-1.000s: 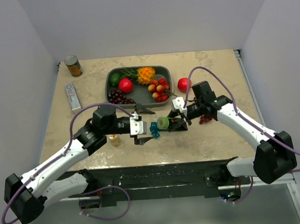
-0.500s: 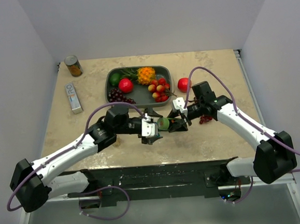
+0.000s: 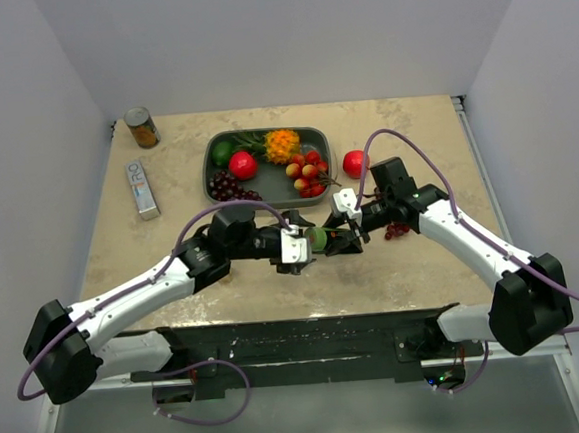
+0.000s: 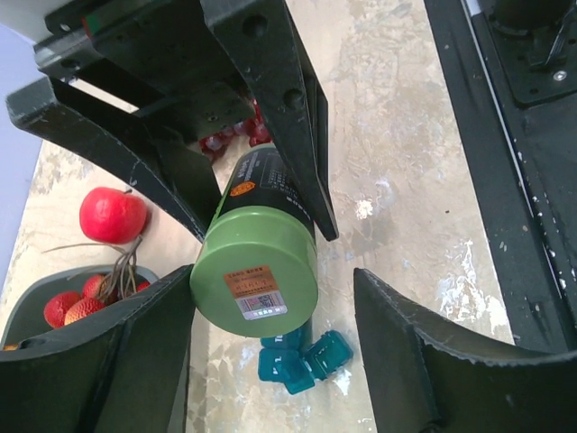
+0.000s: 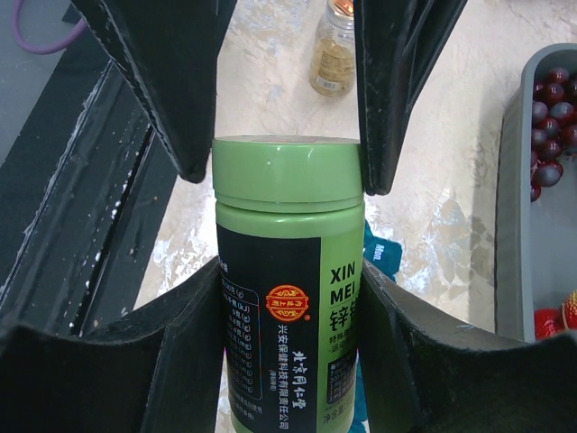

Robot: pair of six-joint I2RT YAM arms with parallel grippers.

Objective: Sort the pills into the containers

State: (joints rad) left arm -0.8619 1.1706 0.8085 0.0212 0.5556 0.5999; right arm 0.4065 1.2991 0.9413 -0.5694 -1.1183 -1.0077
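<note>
Containers [image 4: 300, 356], a small clump of teal cells, lay on the table [image 3: 424, 146] near its front edge, between the two arms. We could not tell whether any cell was open or held pills.

Above them the right gripper [image 5: 290, 271] was clamped on a green bottle [image 4: 261, 207]. Its fingers pressed both sides of the black-labelled body and held the bottle on its side, off the table. The cap [image 5: 288, 167] was on and pointed toward the left arm. In the left wrist view we saw the cells just below that cap. In the right wrist view only a teal sliver showed beside the bottle.

The left gripper [image 4: 270, 289] had its jaws apart and straddled the cap. One finger sat against the cap's side, and we saw a gap between the cap and the other finger.

A small amber vial [image 5: 334, 45] stood on the table beyond the left gripper's fingers in the right wrist view. Farther back sat a grey tray [image 3: 275, 183] of fruit, with a red fruit [image 3: 354, 162] just to its right. A can [image 3: 141, 127] stood in the far left corner, and a white box [image 3: 142, 187] lay near it. Dark grapes [image 3: 398, 231] lay beside the right arm.
</note>
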